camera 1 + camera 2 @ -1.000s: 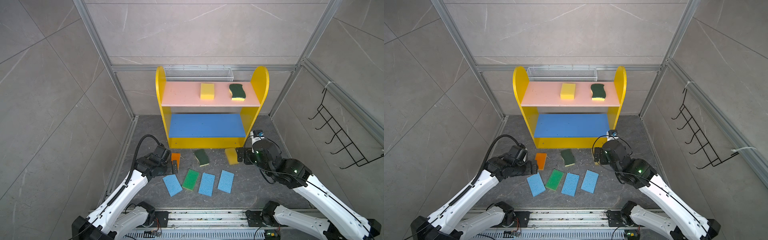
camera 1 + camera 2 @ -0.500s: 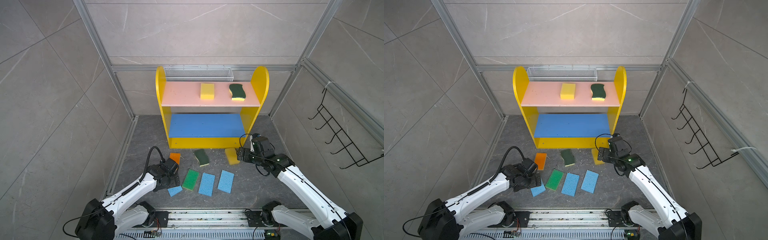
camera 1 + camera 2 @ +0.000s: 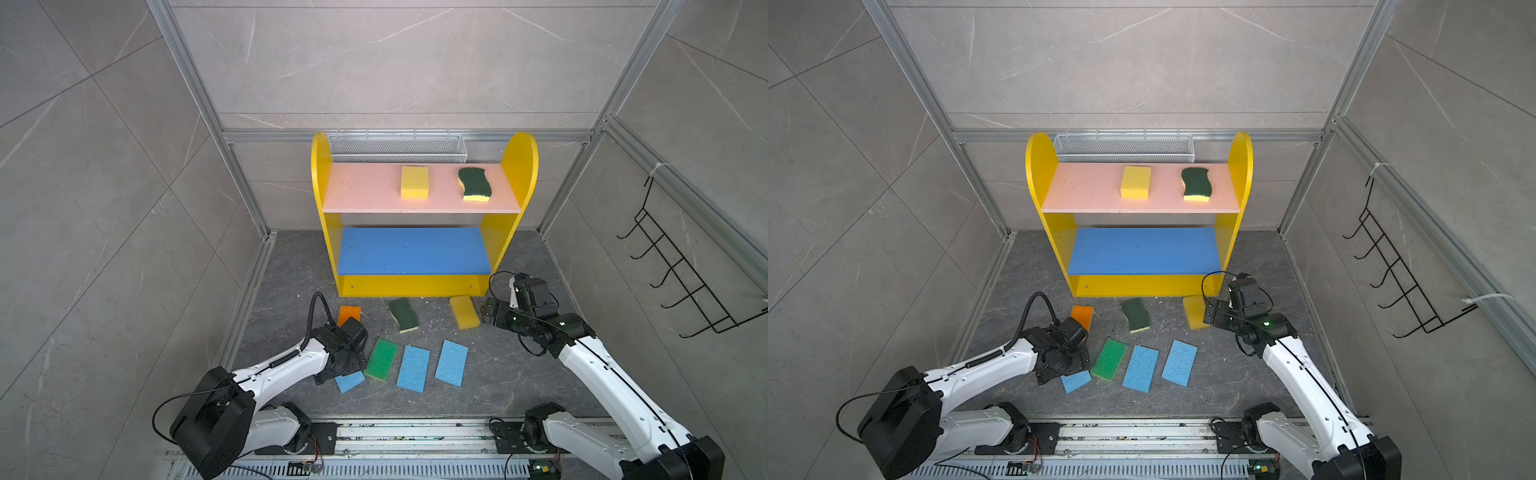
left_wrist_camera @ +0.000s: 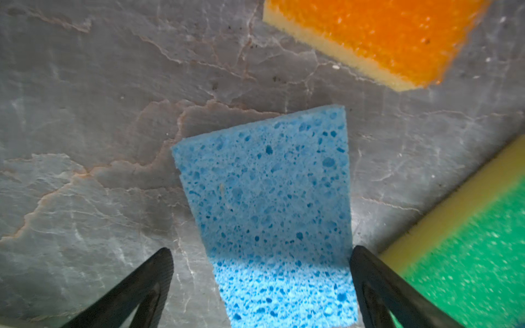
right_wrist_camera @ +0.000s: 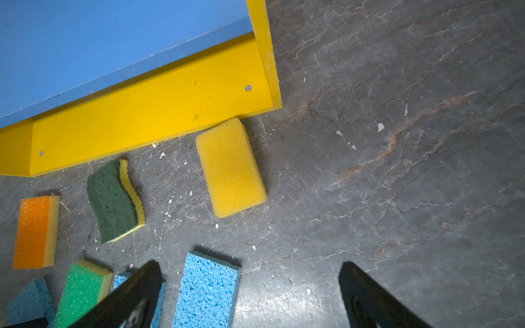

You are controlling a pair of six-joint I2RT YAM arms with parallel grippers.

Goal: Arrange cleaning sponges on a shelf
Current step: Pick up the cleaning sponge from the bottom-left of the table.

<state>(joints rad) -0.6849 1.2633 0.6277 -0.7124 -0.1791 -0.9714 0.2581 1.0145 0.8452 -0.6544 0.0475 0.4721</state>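
- While seven sponges [image 3: 413,368] are lying loose on the worktop [image 3: 498,386], we are judging the shelf [image 3: 521,166] barely filled. Only a plain yellow sponge [image 3: 414,182] and a wavy green sponge [image 3: 474,183] are sitting on its pink board [image 3: 361,191], and its blue board [image 3: 411,249] is carrying nothing.
- We are seeing the left pincer [image 4: 261,250] spread wide and empty, straddling one end of a light blue sponge [image 4: 267,198]. For a clean pick we are advising a lower, better-centred descent, since one finger [image 4: 375,284] is crowding the bright green sponge [image 4: 468,255].
- We are seeing the right pincer [image 5: 250,264] released too, hovering near the yellow floor sponge [image 5: 231,167], whose corner appears to be touching the shelf's base. Turning the wrist to span its narrow width is looking wise to us.
- We are expecting soft foam to be wanting only a gentle squeeze.
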